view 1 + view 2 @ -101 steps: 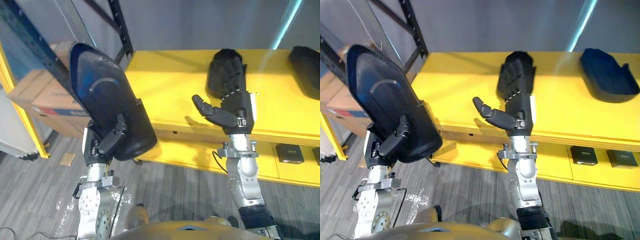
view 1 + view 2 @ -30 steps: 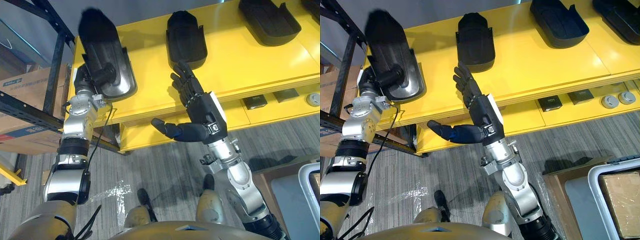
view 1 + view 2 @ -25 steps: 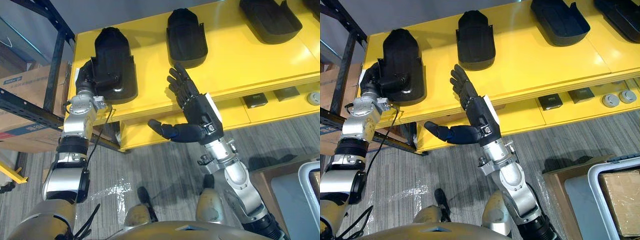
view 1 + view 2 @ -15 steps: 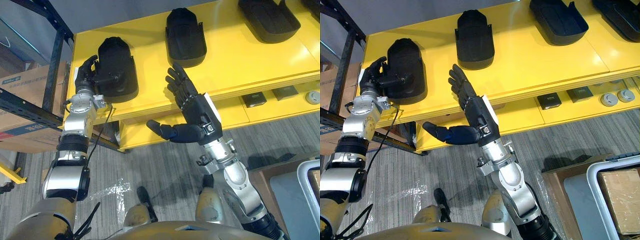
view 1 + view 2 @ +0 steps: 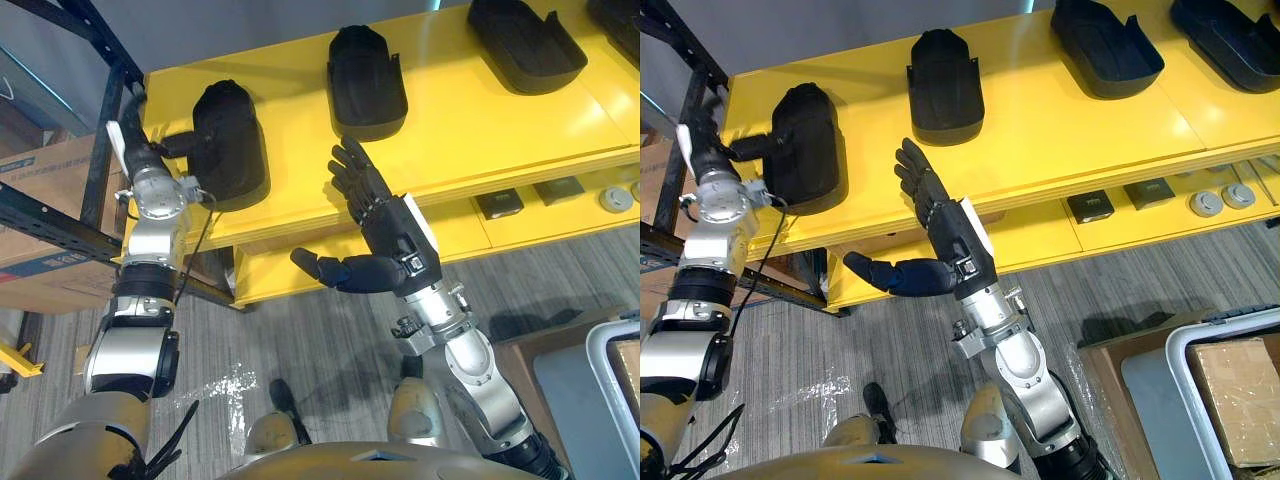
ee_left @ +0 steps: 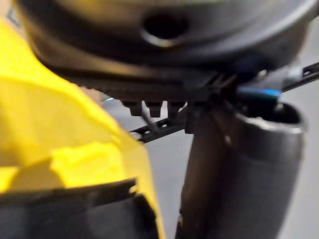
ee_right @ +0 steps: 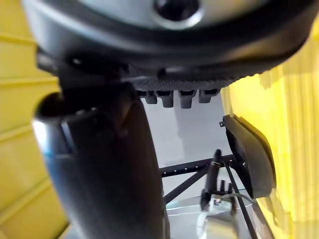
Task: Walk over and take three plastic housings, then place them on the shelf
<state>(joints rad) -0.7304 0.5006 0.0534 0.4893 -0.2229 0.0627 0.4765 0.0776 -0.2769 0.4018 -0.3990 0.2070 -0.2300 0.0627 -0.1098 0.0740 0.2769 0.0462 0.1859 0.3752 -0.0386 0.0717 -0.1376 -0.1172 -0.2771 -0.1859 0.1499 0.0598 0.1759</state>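
Several black plastic housings lie on the yellow shelf [image 5: 470, 130]. The leftmost housing [image 5: 228, 143] lies flat near the shelf's left end, with another housing [image 5: 367, 68] to its right and a third [image 5: 525, 45] further right. My left hand [image 5: 143, 160] is open at the leftmost housing's left side, off its body, and only the thumb reaches towards its edge. In the left wrist view, that housing [image 6: 75, 214] shows dark against the yellow board. My right hand [image 5: 388, 228] hovers open and empty in front of the shelf edge, fingers spread.
A black rack upright [image 5: 105, 130] stands right beside my left hand, with cardboard boxes [image 5: 45, 190] behind it. Small dark parts [image 5: 497, 203] lie on the lower yellow shelf. A bin holding a wrapped box [image 5: 1230, 390] sits on the floor at the lower right.
My left hand laid the leftmost housing flat on the shelf, let go and drew back to the left with its fingers opening. My right hand hardly moved.
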